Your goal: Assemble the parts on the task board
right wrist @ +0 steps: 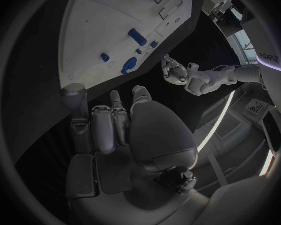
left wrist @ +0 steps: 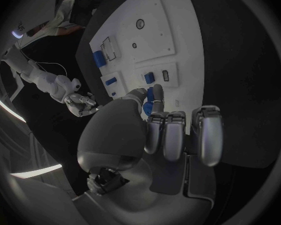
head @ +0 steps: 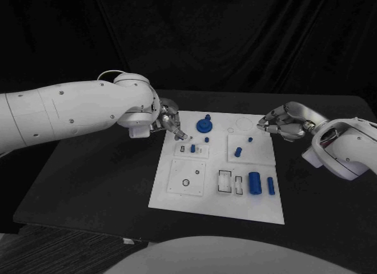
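White task board (head: pixel 179 188) sits mid-table on the black table (head: pixel 89 188), long side running away from the robot. Blue parts on it: a round knobbed part (head: pixel 205 123) at the far end, a small peg (head: pixel 207 139) just behind it toward the robot, another small blue piece (head: pixel 192 148) in the little fixture on the left side, a short cylinder (head: pixel 239 152) and a tiny stud (head: pixel 249 138) on the raised square plate at right, and near the robot a fat cylinder (head: pixel 255 182) with a slim pin (head: pixel 271 185) just beside it. A black ring (head: pixel 185 183) lies on the near-left plate.

Left hand (head: pixel 169 123) is over the far-left corner of the board, fingertips pointing down toward the fixture with the small blue piece; the round knobbed part is just beside it, to its right. In the left wrist view the fingers (left wrist: pixel 177 135) are curled in next to each other, thumb reaching forward; can't tell if anything is pinched at the tips or whether they touch the board.

Right hand (head: pixel 284 121) hovers off the far-right corner of the board, fingers curled in loosely, nothing seen in it. It is near the raised square plate but apart from the parts on it. Right wrist view: fingers (right wrist: pixel 103 127) folded, board beyond them, no contact.
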Tool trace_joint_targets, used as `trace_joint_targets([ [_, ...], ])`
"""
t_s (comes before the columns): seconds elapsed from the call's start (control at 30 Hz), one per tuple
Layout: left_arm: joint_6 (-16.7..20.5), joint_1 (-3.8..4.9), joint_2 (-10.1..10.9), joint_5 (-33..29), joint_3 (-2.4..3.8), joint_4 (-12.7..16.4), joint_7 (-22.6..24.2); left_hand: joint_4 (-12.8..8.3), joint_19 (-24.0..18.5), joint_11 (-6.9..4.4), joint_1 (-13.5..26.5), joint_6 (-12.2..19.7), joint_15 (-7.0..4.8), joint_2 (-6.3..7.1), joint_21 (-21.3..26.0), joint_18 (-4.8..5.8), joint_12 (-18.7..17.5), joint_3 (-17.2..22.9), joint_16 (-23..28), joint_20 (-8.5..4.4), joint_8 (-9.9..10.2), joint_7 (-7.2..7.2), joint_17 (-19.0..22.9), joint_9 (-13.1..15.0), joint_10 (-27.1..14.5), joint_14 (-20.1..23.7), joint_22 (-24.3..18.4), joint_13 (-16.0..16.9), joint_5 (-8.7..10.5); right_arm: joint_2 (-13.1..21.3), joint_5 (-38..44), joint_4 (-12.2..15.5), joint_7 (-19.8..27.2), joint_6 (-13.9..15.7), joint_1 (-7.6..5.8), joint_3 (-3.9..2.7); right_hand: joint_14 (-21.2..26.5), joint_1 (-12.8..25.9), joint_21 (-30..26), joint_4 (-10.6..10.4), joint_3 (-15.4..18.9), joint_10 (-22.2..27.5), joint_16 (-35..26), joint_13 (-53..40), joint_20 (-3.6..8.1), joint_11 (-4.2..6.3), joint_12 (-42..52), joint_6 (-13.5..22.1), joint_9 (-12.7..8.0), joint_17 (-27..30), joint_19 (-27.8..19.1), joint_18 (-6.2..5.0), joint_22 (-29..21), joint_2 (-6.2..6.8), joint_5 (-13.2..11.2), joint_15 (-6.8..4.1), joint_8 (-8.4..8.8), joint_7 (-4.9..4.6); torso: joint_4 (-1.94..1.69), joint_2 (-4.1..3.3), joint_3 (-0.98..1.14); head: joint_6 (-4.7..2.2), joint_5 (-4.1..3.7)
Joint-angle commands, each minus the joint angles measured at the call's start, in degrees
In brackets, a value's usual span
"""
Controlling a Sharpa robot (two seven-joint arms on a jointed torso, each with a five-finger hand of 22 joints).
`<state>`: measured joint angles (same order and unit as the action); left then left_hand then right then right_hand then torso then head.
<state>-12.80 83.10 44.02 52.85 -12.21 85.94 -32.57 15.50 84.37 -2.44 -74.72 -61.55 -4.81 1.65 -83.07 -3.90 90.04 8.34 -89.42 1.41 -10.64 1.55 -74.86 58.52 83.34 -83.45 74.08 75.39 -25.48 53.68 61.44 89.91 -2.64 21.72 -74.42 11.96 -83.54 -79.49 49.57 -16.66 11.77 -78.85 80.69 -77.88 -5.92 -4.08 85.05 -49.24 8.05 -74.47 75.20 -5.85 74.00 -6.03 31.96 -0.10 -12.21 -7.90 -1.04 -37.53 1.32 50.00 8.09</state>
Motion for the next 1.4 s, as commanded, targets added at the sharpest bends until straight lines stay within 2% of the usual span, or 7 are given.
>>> trace_joint_targets([
  [0.03, 3.3, -0.61, 0.3, 1.2, 0.03, 1.2, -0.1, 0.1, 2.4, -0.36, 1.3, -1.5, -0.66, 0.20, 0.6, 2.17, 0.0, 5.2, -0.6, -0.46, -1.4, -0.61, -15.1, 1.8, 6.7, -6.5, 13.6, 14.6, -0.33, 0.0, 0.3, 0.2, -1.2, 0.1, 0.10, -0.03, -0.7, -2.6, -1.2, 0.4, -0.9, -1.1, -1.1, -4.3, 0.15, 0.63, -1.0, 0.2, -0.6, -5.9, -0.5, -1.67, 6.0, -0.45, 1.7, -0.20, -0.37, -0.08, -0.05, 0.01, -0.06, 0.00, 0.26],
  [0.27, 5.8, -2.10, 0.5, 2.7, 0.01, 1.8, -0.2, 0.1, 2.2, -0.34, 1.9, -1.8, -0.60, 0.28, 1.1, 2.06, 0.0, 5.6, -0.6, -0.41, -1.6, -0.67, -15.1, 2.0, 6.7, -6.5, 13.5, 14.6, -0.30, -0.1, 0.3, 0.2, -1.3, 0.1, 0.10, -0.03, -0.6, -2.6, -1.2, 0.4, -0.9, -1.0, -1.1, -4.3, 0.14, 0.62, -1.1, 0.1, -0.6, -5.9, -0.6, -1.67, 6.0, -0.44, 1.7, -0.20, -0.38, -0.07, -0.09, -0.13, -0.20, 0.00, 0.12],
  [0.57, 6.7, -3.62, 0.1, 3.2, 0.00, 1.4, -0.2, 0.1, 2.2, -0.34, 2.0, -1.8, -0.59, 0.23, 1.2, 2.05, 0.0, 5.8, -0.6, -0.40, -1.6, -0.69, -15.1, 2.1, 6.7, -6.5, 13.5, 14.6, -0.32, -0.1, 0.3, 0.2, -1.2, 0.0, 0.11, -0.03, -0.6, -2.7, -1.2, 0.4, -0.9, -1.1, -1.1, -4.3, 0.14, 0.63, -1.0, 0.1, -0.6, -5.9, -0.6, -1.67, 6.0, -0.44, 1.6, -0.20, -0.38, -0.07, -0.02, 0.05, 0.05, 0.00, 0.38],
  [0.63, 6.6, -3.84, 0.0, 3.2, 0.00, 1.2, -0.2, 0.1, 2.2, -0.35, 2.1, -1.8, -0.59, 0.19, 1.2, 2.05, 0.0, 5.9, -0.6, -0.39, -1.6, -0.70, -15.1, 2.1, 6.7, -6.5, 13.5, 14.6, -0.32, -0.1, 0.3, 0.2, -1.2, 0.0, 0.12, -0.03, -0.6, -2.7, -1.2, 0.4, -0.9, -1.1, -1.1, -4.3, 0.14, 0.63, -1.0, 0.1, -0.6, -5.9, -0.6, -1.67, 6.0, -0.44, 1.6, -0.20, -0.38, -0.07, -0.01, 0.06, 0.04, 0.00, 0.46],
  [0.9, 6.2, -4.70, -0.8, 3.3, 0.00, 0.0, -0.1, 0.0, 2.2, -0.35, 2.2, -1.9, -0.59, 0.18, 1.2, 2.05, 0.0, 6.0, -0.6, -0.38, -1.7, -0.70, -15.1, 2.1, 6.7, -6.5, 13.5, 14.6, -0.20, -0.3, 0.3, 0.1, -1.0, 0.0, 0.14, -0.03, -0.6, -2.7, -1.2, 0.4, -1.0, -1.1, -1.1, -4.3, 0.14, 0.63, -1.0, 0.1, -0.6, -5.9, -0.6, -1.67, 6.0, -0.45, 1.7, -0.19, -0.39, -0.07, -0.08, -0.13, -0.26, 0.00, 0.52],
  [1.03, 6.3, -5.03, -1.2, 3.3, 0.00, -0.6, 0.0, -0.2, 2.2, -0.38, 2.2, -1.8, -0.60, 0.33, 1.1, 2.06, 0.0, 6.2, -0.6, -0.38, -1.7, -0.75, -15.1, 2.2, 6.7, -6.5, 13.5, 14.6, -0.09, -0.2, 0.3, 0.1, -1.0, 0.0, 0.15, -0.03, -0.6, -2.7, -1.2, 0.4, -1.0, -1.1, -1.1, -4.3, 0.14, 0.63, -1.0, 0.1, -0.6, -5.9, -0.6, -1.67, 6.0, -0.45, 1.7, -0.19, -0.39, -0.07, -0.03, -0.12, -0.18, 0.00, 0.43],
  [1.4, 5.7, -5.31, -1.6, 3.3, 0.00, -1.5, 0.0, -0.5, 2.2, -0.41, 2.2, -1.8, -0.62, 0.53, 1.2, 2.05, 0.0, 6.5, -0.6, -0.38, -1.7, -0.78, -15.1, 2.3, 6.7, -6.5, 13.5, 14.6, -0.01, -0.2, 0.3, 0.0, -1.0, -0.2, 0.21, -0.03, -0.6, -2.7, -1.2, 0.4, -1.0, -1.1, -1.1, -4.3, 0.14, 0.63, -1.0, 0.1, -0.6, -5.9, -0.6, -1.67, 6.0, -0.45, 1.7, -0.19, -0.39, -0.07, 0.01, -0.09, -0.17, 0.00, 0.56],
])
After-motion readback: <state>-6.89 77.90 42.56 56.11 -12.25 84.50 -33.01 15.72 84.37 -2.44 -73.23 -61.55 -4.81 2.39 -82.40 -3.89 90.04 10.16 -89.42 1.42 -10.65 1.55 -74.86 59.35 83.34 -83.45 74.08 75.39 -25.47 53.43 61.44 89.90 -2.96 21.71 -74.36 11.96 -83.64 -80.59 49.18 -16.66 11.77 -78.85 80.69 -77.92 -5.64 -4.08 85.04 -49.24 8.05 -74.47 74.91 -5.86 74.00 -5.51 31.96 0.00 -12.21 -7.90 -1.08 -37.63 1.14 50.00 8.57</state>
